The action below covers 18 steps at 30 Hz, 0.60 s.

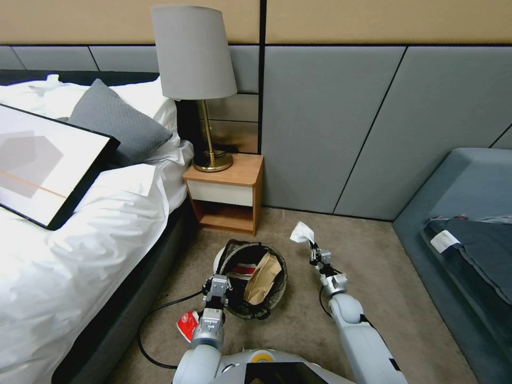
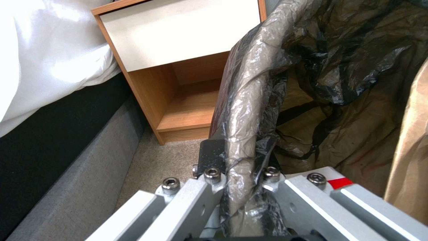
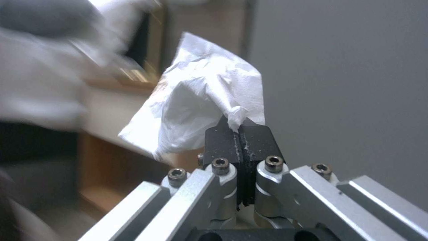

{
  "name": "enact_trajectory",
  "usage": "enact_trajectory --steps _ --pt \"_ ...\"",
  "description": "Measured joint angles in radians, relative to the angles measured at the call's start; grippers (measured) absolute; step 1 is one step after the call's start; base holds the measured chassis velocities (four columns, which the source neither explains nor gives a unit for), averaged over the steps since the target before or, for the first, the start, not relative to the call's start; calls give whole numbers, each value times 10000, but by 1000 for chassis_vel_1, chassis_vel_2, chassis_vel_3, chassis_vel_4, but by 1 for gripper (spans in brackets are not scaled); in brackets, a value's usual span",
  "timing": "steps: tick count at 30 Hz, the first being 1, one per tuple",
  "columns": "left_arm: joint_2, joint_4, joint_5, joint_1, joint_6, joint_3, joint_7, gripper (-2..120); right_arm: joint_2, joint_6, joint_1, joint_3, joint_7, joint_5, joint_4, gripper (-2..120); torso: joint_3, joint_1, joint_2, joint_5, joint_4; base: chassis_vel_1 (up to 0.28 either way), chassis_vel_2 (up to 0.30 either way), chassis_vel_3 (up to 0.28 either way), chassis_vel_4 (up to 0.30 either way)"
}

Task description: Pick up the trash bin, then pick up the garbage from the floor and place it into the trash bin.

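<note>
The trash bin (image 1: 226,255), round and white with a black bag liner, hangs tilted above the carpet in front of the nightstand. My left gripper (image 1: 218,284) is shut on its left rim; the left wrist view has the liner-wrapped rim (image 2: 243,100) pinched in that left gripper (image 2: 238,159). Inside the bin lie a brown paper bag (image 1: 263,277) and a red-and-white packet (image 1: 245,269). To the bin's right, my right gripper (image 1: 313,249) is shut on a white paper scrap (image 1: 302,233), held up off the floor; the right wrist view shows the crumpled scrap (image 3: 209,97) clamped in the right gripper (image 3: 238,129). A red packet (image 1: 188,324) lies on the carpet beside my left arm.
A wooden nightstand (image 1: 226,192) with a lamp (image 1: 194,58) stands just beyond the bin. The bed (image 1: 80,224) runs along the left with a framed picture (image 1: 42,165) on it. A black cable (image 1: 154,320) loops over the carpet. A grey upholstered bench (image 1: 464,213) sits at right.
</note>
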Motion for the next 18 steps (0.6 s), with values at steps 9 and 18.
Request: enact_trajectory --steps 9,18 --pt "24 -16 -21 -17 0 1 1 0 -499 627 -1324 -620 -1255 -422 1295 0 0 0 1 2 0 0 0 0 0" --pt "15 -25 -25 -42 0 40 6 0 -687 1017 -1964 -1000 -1452 -1070 943 0 0 0 0 3 -1 0 0 0 0"
